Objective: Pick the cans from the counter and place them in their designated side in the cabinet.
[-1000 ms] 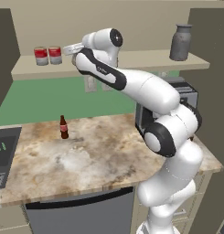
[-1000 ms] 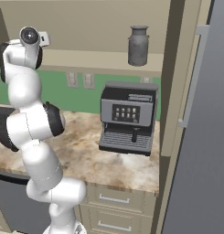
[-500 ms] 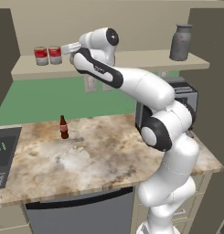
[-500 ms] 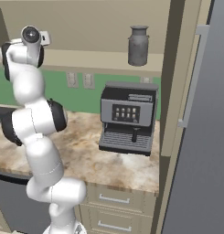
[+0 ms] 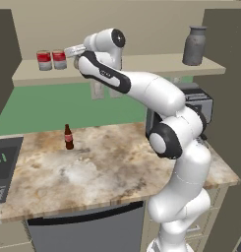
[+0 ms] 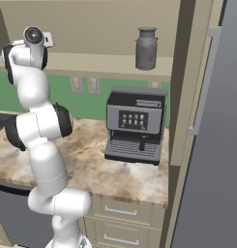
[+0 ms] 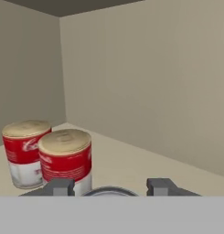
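Cans [image 7: 45,157] side by side on cabinet [image 7: 131,167] shelf.

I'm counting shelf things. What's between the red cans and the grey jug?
Left base view: the gripper sits right beside the red cans; past the arm, the shelf is bare up to the grey jug.

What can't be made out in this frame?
1. Held can: hand view, just a rim arc between the claw fingers; label cut off at the bottom.
2. Brown bottle: left base view, label too small to read.
3. Shelf cans: left base view, label print too small.
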Tool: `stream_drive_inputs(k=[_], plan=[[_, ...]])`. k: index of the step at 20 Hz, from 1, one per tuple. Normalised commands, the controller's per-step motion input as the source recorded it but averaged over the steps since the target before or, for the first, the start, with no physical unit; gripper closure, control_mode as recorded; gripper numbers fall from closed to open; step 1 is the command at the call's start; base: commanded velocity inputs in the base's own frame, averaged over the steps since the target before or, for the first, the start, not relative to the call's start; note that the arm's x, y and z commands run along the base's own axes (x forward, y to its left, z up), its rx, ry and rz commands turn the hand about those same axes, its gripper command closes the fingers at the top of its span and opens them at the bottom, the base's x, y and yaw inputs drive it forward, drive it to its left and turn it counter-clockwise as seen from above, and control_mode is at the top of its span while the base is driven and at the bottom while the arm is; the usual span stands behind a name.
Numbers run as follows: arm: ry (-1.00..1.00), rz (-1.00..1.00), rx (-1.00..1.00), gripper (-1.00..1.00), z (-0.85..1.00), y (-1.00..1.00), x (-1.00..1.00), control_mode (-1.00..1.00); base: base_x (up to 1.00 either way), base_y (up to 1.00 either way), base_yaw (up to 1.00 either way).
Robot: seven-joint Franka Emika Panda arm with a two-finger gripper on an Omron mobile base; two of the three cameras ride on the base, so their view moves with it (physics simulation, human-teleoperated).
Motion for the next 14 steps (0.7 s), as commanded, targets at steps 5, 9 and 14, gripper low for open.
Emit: stream_drive_inputs(k=[5,9,14], plan=[[0.03,0.00,0.00,1.00,-0.21,0.00,0.13,-1.00,0.00,0.00,0.00],[0.02,0.00,0.00,-1.00,-0.21,0.01,0.11,-1.00,0.00,0.00,0.00],[0.00,0.00,0.00,-1.00,-0.04,0.01,0.11,-1.00,0.00,0.00,0.00]])
